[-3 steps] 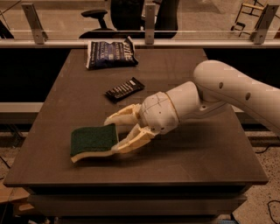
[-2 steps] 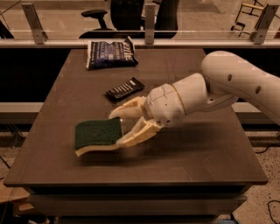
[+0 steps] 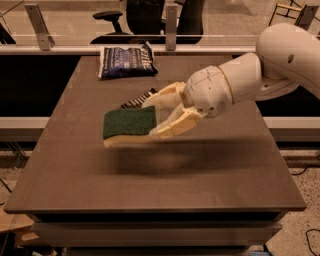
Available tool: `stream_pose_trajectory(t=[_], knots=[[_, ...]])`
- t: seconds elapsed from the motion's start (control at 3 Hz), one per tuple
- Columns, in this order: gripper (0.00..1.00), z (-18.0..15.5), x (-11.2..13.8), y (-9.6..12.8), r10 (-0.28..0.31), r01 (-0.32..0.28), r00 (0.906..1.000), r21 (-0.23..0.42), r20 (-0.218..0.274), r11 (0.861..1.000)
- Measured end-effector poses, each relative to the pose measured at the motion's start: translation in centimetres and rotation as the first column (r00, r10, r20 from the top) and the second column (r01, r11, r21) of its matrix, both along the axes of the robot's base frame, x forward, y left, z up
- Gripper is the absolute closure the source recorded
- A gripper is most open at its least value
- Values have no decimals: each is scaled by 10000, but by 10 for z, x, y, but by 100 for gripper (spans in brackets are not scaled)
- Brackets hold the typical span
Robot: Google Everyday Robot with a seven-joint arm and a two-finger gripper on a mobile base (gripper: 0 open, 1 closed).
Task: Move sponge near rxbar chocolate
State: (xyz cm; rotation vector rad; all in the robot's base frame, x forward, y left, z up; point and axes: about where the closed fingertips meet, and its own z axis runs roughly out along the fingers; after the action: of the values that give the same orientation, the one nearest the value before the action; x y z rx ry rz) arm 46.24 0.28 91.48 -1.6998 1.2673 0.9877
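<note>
The sponge (image 3: 129, 123) has a dark green top and pale yellow underside. My gripper (image 3: 156, 116) is shut on its right end and holds it level in the air above the table (image 3: 75, 170); its shadow lies on the table below. The rxbar chocolate (image 3: 137, 100), a slim black bar with light lettering, lies on the table just behind the sponge. Part of it is hidden by the sponge and my upper finger. My white arm reaches in from the right.
A crinkled dark blue bag (image 3: 126, 61) lies at the table's far edge, left of centre. A metal rail with glass (image 3: 100, 49) runs behind the table, with office chairs (image 3: 145, 15) beyond it.
My gripper has lifted the sponge off the table and carried it up and to the right, toward the black bar. The sponge now covers the near edge of the bar.
</note>
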Motion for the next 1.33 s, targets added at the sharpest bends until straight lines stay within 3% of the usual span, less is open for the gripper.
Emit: stream_pose_trajectory(t=[0.67, 1.33], knots=[[100, 23, 41, -31, -640, 640, 9979, -66, -54, 9979], [100, 6, 80, -64, -1216, 1227, 9919, 294, -375, 9920]])
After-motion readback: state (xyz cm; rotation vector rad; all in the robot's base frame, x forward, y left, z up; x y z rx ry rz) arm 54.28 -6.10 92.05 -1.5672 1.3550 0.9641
